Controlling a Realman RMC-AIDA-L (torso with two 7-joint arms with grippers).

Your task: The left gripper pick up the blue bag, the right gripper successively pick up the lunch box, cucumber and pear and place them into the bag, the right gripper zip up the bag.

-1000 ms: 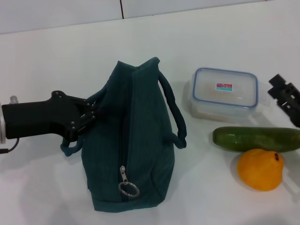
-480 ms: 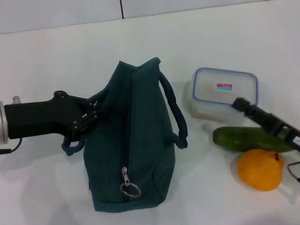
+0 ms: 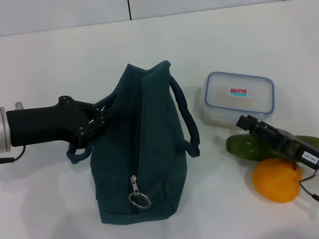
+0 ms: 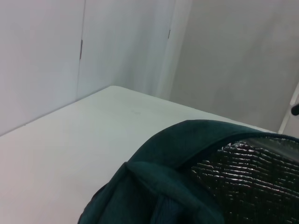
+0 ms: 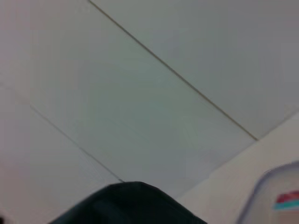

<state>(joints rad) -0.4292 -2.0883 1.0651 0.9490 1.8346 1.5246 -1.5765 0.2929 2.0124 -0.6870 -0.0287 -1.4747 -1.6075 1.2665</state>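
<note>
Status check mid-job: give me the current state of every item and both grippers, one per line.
blue bag: upright on the table, its left handle held.
left gripper: shut on the bag's handle.
right gripper: low over the cucumber, by the lunch box's near edge, empty.
lunch box: lid on, on the table.
cucumber: lying on the table, partly hidden by the right arm.
pear: on the table, touching the cucumber.

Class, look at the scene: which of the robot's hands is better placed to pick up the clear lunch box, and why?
The right hand: it hovers at the near edge of the clear blue-rimmed lunch box, while the left hand is occupied at the dark teal fabric bag's handle.
</note>
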